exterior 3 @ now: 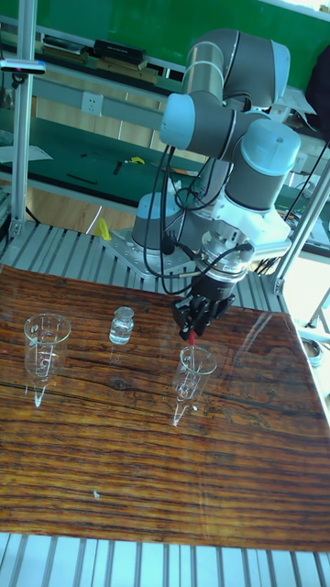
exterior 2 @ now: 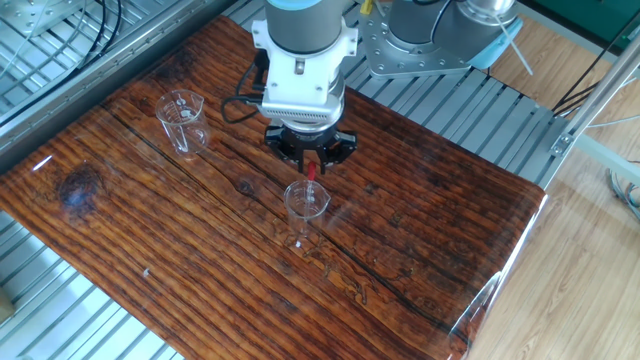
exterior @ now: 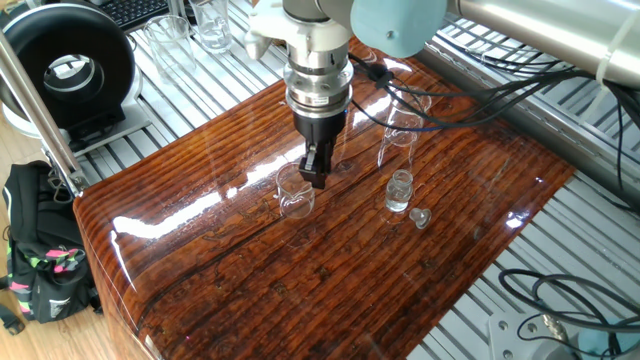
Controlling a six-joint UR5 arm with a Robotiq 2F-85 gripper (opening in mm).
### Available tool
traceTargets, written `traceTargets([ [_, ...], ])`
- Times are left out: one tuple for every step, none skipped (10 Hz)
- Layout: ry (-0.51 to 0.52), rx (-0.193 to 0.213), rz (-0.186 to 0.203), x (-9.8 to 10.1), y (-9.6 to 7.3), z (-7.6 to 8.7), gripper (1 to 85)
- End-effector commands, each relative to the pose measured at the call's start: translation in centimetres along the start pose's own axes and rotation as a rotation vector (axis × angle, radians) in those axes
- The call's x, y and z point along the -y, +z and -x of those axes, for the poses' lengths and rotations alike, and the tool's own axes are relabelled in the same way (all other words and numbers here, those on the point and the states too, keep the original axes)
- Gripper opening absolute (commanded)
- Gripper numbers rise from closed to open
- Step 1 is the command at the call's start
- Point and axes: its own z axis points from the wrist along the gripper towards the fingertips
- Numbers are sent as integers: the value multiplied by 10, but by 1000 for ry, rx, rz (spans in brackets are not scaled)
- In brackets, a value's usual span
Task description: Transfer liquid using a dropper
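Note:
My gripper (exterior 2: pixel 310 163) points straight down and is shut on the red bulb of the dropper (exterior 2: pixel 311 173). The bulb also shows below the fingers in the tall fixed view as the dropper (exterior 3: pixel 192 338). The clear tube hangs into a small clear glass beaker (exterior 2: pixel 305 208), also seen as the beaker (exterior: pixel 295 196) and the beaker (exterior 3: pixel 193 369). In one fixed view the gripper (exterior: pixel 317 176) hides the bulb. The tube is hard to trace against the glass. I can make out clear liquid in the small glass bottle.
A second clear glass (exterior 2: pixel 183 120) stands apart toward the table's far side, seen too as the glass (exterior 3: pixel 44 341) and the glass (exterior: pixel 402 132). A small glass bottle (exterior: pixel 399 191) and its stopper (exterior: pixel 421 217) sit nearby. Cables trail behind the arm.

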Motion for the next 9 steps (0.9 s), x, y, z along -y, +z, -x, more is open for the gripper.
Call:
traceTargets([
  [4, 11, 16, -2, -1, 0, 350],
  [4, 14, 20, -3, -1, 1, 343],
  [6, 14, 18, -3, -1, 1, 340],
  [6, 14, 16, -2, -1, 1, 333],
  [6, 18, 19, -3, -1, 2, 333],
  [6, 22, 19, -3, -1, 4, 333],
  [3, 24, 17, -2, -1, 5, 333],
  [-1, 29, 16, -1, 0, 6, 333],
  [-1, 31, 18, -2, 0, 7, 333],
])
